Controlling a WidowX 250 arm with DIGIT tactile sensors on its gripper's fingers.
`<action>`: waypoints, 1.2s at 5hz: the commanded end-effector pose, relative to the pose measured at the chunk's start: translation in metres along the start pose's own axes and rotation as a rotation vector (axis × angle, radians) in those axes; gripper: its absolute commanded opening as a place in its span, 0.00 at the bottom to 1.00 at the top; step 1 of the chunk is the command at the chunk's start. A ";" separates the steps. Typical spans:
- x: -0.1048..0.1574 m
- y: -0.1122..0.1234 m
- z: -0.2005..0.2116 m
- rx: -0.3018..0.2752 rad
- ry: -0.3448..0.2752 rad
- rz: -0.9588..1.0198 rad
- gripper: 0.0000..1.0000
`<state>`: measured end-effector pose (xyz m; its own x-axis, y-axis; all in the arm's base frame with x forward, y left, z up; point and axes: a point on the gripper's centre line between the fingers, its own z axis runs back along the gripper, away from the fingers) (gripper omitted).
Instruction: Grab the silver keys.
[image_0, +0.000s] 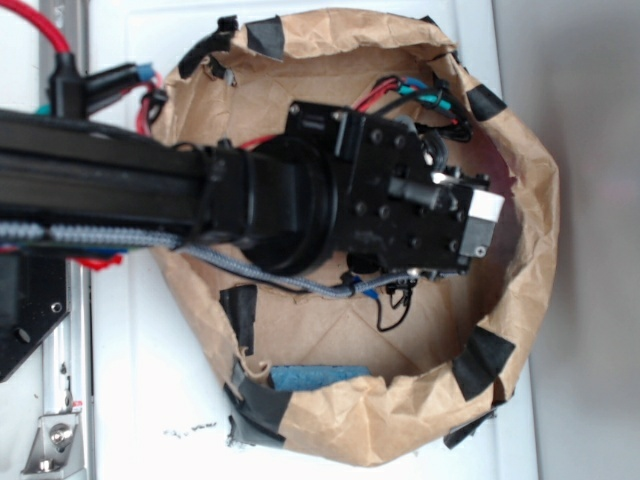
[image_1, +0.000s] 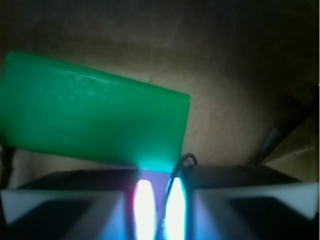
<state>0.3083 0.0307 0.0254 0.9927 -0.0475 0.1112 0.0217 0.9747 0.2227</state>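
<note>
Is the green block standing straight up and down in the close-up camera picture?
No, the green block lies as a long slab slanting down to the right on the brown paper.

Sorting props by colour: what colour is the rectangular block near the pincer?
Green block; wrist view shows it best.

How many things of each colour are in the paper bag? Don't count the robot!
Green: 1, the green block
Blue: 1, the blue pad by the wall of the paper bag
Silver: 0 that I can make out; the arm hides much of the bag
Total: 2
</note>
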 end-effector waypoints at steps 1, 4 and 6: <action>0.009 0.002 0.010 -0.001 -0.025 0.002 0.00; 0.007 0.025 0.047 -0.098 0.058 0.050 0.00; -0.048 0.070 0.136 -0.392 -0.213 -0.125 0.00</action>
<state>0.2461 0.0605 0.1518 0.9478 -0.1949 0.2525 0.2367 0.9604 -0.1470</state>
